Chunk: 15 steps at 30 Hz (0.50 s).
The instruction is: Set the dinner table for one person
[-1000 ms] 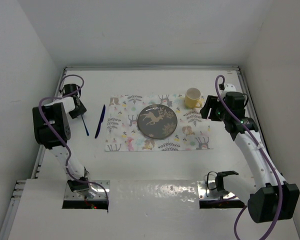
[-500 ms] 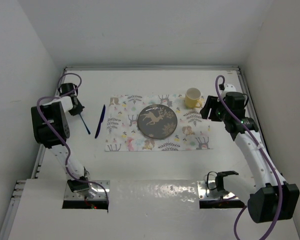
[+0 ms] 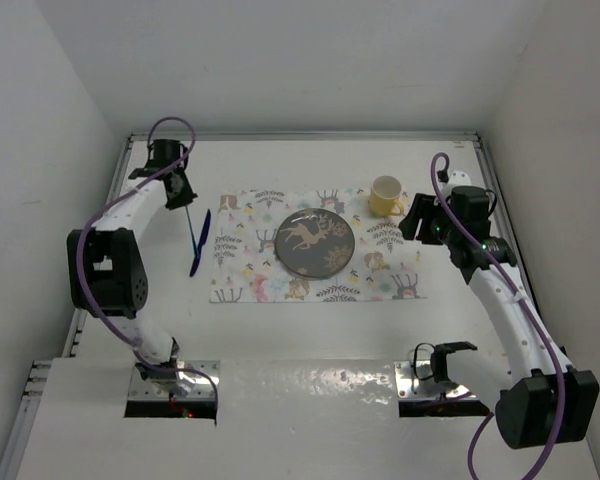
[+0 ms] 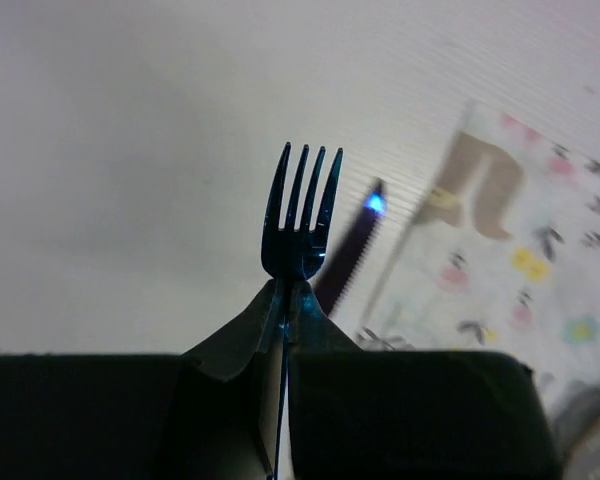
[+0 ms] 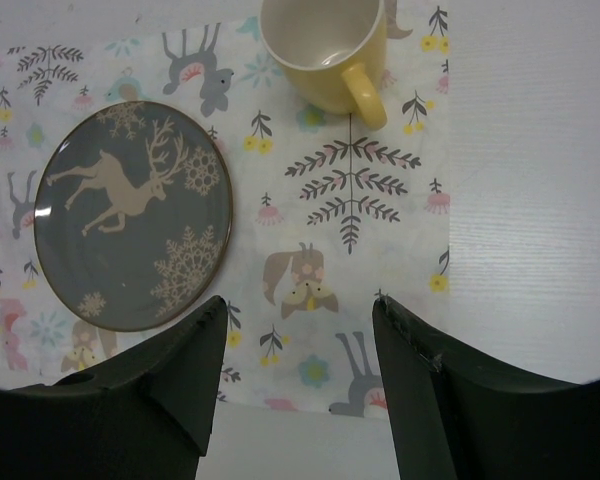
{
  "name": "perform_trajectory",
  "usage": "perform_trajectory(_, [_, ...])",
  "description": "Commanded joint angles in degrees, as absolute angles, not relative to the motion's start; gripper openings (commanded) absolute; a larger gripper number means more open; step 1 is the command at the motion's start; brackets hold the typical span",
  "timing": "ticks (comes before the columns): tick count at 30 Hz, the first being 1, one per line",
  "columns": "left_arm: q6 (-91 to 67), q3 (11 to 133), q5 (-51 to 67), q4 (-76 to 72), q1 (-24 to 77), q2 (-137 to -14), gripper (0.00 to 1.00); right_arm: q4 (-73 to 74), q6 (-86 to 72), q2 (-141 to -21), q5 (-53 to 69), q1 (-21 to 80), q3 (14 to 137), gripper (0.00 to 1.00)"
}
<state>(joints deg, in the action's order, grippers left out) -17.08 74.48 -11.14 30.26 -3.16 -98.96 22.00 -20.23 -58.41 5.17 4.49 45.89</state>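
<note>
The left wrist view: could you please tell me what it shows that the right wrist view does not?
Only the left wrist view shows the fork, pinched in the left gripper, and the knife. Only the right wrist view clearly shows the plate, the mug and the open right gripper. Both show the mat and the table.

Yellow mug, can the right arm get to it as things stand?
Probably yes: the right fingers are open and empty, and the mug stands just ahead on the mat with nothing between.
</note>
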Motion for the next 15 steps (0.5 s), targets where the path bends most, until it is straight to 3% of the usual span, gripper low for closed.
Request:
perform_trajectory(1, [-18.98, 74.71, -10.12, 34.63, 2.00, -94.76, 0.00, 19.60, -21.01, -56.52, 5.89, 4.66, 45.44, 0.59])
perform_trajectory(7, [-23.29, 72.95, -9.84, 32.44, 12.54, -93.60, 0.00, 19.69, -20.92, -56.07, 5.80, 4.66, 45.18, 0.59])
perform_trajectory(15, [-26.45, 75.15, -12.57, 28.14, 21.70, -101.59, 0.00, 19.95, -20.74, -55.72, 5.71, 4.66, 45.09, 0.59])
